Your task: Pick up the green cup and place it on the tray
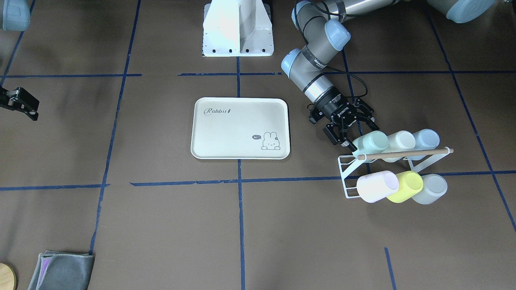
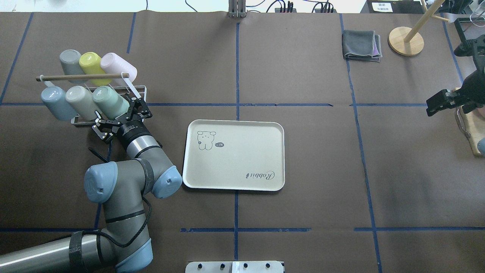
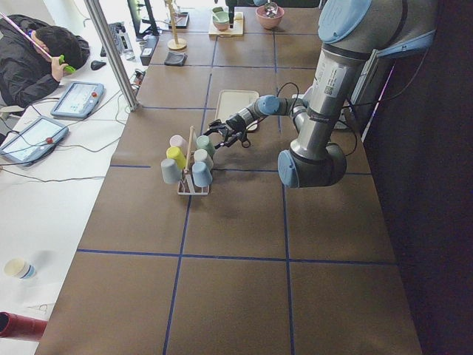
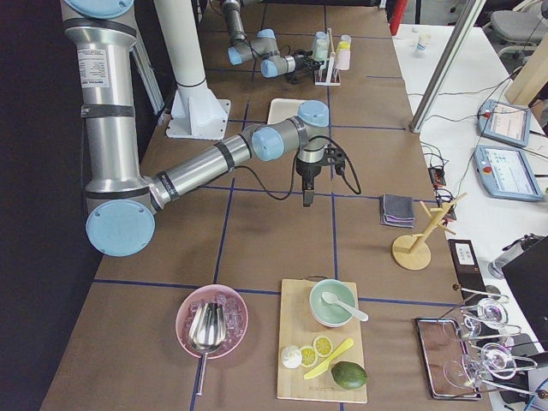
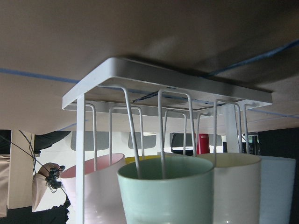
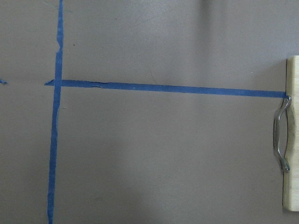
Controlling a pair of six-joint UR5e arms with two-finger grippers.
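The pale mint-green cup (image 1: 373, 141) hangs mouth-down on a prong of the white wire rack (image 1: 347, 177), at the end of the row nearest the tray. It also shows in the overhead view (image 2: 109, 101) and fills the bottom of the left wrist view (image 5: 166, 193). My left gripper (image 2: 119, 115) is open, its jaws spread on either side of the cup's mouth end without touching it. The cream tray (image 1: 225, 137) with the bunny drawing lies flat and bare at mid-table (image 2: 242, 151). My right gripper (image 2: 435, 106) is open, empty, and far off at the other end of the table.
The rack also holds cream (image 2: 79, 101), light blue (image 2: 55, 101), pink (image 2: 117, 66), yellow-green (image 2: 91, 62) and grey (image 2: 70, 60) cups under a wooden dowel (image 2: 75, 77). A folded grey cloth (image 2: 362, 44), a wooden stand (image 2: 406, 38) and a cutting board (image 6: 292, 135) lie on my right side.
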